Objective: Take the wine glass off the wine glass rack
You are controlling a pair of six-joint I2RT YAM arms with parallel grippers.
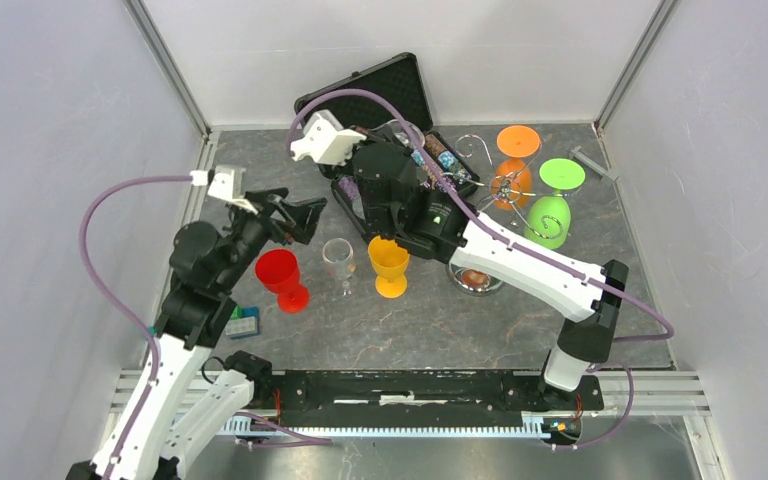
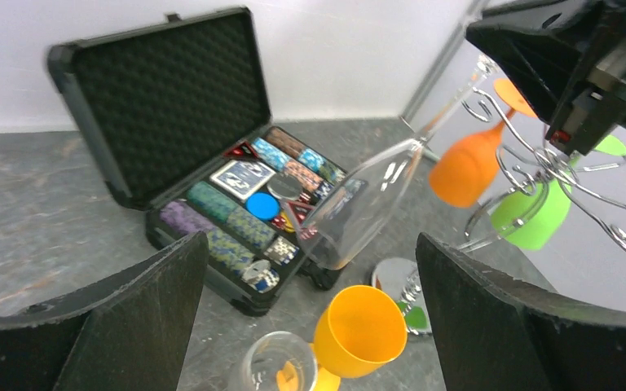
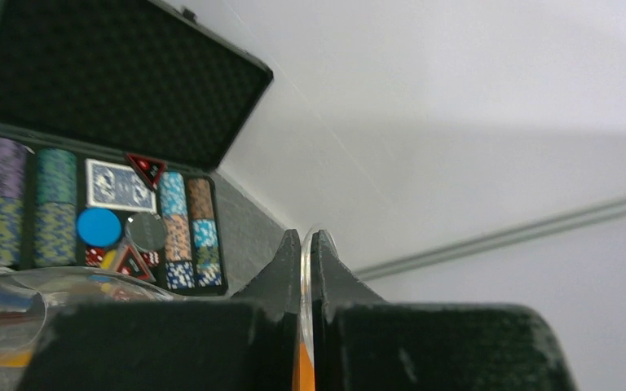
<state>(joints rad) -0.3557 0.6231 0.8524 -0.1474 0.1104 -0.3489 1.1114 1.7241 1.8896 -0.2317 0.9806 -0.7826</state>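
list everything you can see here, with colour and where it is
wine glass rack: 1, chrome, right of centre
orange glass: 1, hanging upside down on the rack
green glass: 1, hanging upside down on the rack
red goblet: 1, upright, left of centre
yellow goblet: 1, upright, centre
standing clear glass: 1, between red and yellow goblets
held clear glass: 1, tilted, in right gripper
chip case: 1, black, open, far side
blue-green item: 1, beside left arm, unclear what
left gripper: open, empty
right gripper: shut on the held glass's foot
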